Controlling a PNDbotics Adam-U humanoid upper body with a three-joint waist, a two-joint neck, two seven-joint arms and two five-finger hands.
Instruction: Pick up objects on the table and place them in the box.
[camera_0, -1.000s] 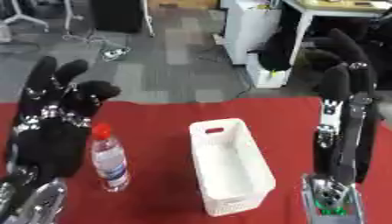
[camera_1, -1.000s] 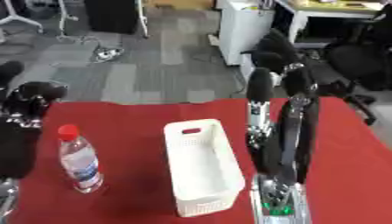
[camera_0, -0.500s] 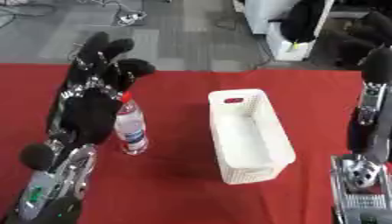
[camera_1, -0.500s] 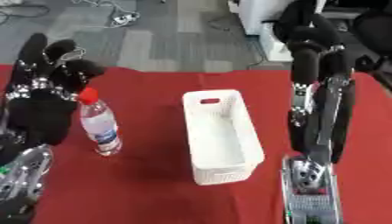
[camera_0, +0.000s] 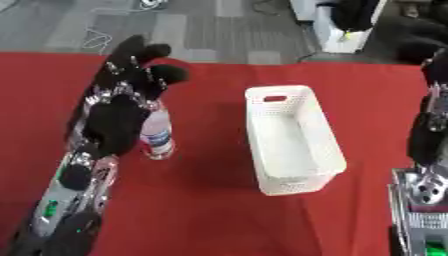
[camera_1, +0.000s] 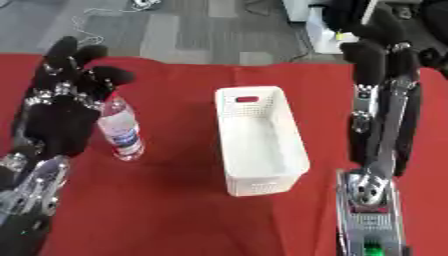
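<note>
A clear plastic water bottle (camera_1: 119, 131) with a red cap stands upright on the red tablecloth, left of a white perforated box (camera_1: 256, 138) whose inside holds nothing. My left hand (camera_1: 63, 105) is raised just left of the bottle, fingers straight and spread, partly covering the bottle in the left eye view; I cannot tell if it touches it. My right hand (camera_1: 382, 55) is held up at the right, fingers extended, well clear of the box.
The red cloth (camera_0: 210, 220) covers the table to its far edge, where grey carpet floor (camera_0: 201, 25) with cables begins. White furniture and black chairs stand at the upper right.
The whole view has tilted downward, so the camera moved. My left hand has come closer to the bottle and now overlaps it in the left eye view. The box and bottle stay put.
</note>
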